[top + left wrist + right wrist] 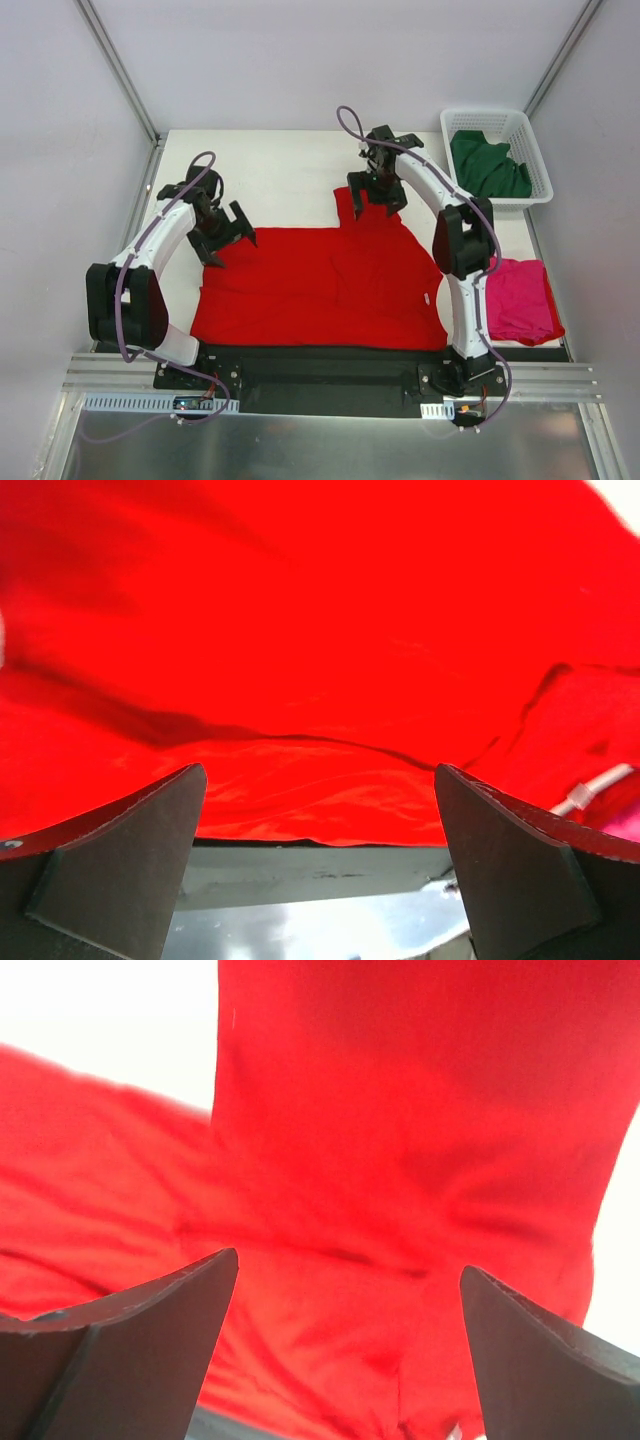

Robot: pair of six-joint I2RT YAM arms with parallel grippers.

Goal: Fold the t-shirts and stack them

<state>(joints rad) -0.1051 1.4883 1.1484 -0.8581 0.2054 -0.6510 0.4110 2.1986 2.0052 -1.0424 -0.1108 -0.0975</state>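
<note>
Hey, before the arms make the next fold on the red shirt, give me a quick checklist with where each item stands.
1. Left gripper jaws open: ok.
2. Right gripper jaws open: ok.
3. Red t-shirt spread out on table: ok, a few creases.
4. Right gripper above the far sleeve: ok.
5. Fingers touching the cloth: cannot tell.
6. Pink t-shirt apart from the red one: cannot tell, right arm covers the gap.

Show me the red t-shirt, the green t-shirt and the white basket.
red t-shirt [310,290], top view, middle of the spread cloth
green t-shirt [487,168], top view, its crumpled middle
white basket [490,118], top view, far wall
</note>
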